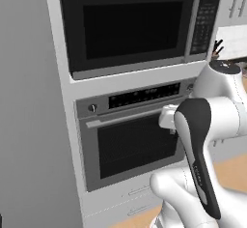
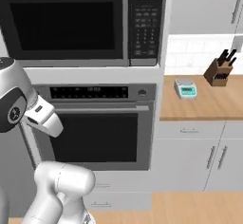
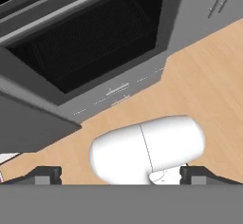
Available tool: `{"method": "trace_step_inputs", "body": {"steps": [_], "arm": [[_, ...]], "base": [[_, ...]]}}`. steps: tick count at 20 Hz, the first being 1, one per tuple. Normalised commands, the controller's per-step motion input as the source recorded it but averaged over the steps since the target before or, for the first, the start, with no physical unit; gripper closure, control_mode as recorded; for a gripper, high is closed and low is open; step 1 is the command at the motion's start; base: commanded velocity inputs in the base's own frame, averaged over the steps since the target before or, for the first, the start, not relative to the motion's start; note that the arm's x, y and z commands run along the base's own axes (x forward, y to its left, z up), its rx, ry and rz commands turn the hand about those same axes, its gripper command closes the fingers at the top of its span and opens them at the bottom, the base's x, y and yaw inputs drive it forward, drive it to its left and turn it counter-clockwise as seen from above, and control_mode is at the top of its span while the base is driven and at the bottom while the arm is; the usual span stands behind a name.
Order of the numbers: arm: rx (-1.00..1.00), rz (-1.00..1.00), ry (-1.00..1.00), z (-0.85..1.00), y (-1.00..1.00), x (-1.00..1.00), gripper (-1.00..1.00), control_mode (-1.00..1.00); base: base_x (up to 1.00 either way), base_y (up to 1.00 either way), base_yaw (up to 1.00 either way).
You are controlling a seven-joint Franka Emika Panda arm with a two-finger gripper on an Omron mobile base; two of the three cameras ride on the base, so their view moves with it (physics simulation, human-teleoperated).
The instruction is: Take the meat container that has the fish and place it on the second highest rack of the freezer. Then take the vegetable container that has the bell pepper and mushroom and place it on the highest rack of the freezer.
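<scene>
Left base view puts a grey freezer (image 1: 24,101) side panel along the left edge of your frame, then the black microwave (image 1: 130,21) at the top centre above the oven (image 1: 132,140), with the white arm (image 1: 202,140) at the lower right. Right base view shows the arm at the left, the oven at the centre, then a wooden counter (image 2: 199,107) carrying a small scale (image 2: 185,88) and a knife block (image 2: 218,71) at the right. Hand view looks down on the oven front and wooden floor (image 3: 209,66); your gripper (image 3: 121,174) shows its fingertips (image 3: 47,174) wide apart at the bottom corners, holding nothing.

The arm (image 1: 195,145) is folded high, its claw (image 3: 121,173) spread and empty.
</scene>
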Motion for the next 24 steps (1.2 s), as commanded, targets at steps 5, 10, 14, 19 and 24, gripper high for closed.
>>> {"method": "trace_step_inputs", "body": {"steps": [5,10,14,19,24], "arm": [[0.0,0.0,0.0,0.0,0.0,0.0,-1.0,1.0],[0.0,0.0,0.0,0.0,0.0,0.0,-1.0,1.0],[0.0,0.0,0.0,0.0,0.0,0.0,-1.0,1.0],[0.0,0.0,0.0,0.0,0.0,0.0,-1.0,1.0],[0.0,0.0,0.0,0.0,0.0,0.0,-1.0,1.0]], "base": [[0.5,-1.0,0.04],[0.45,-1.0,0.03],[0.39,-1.0,0.05],[0.46,-1.0,0.08],[0.56,-1.0,0.1]]}}
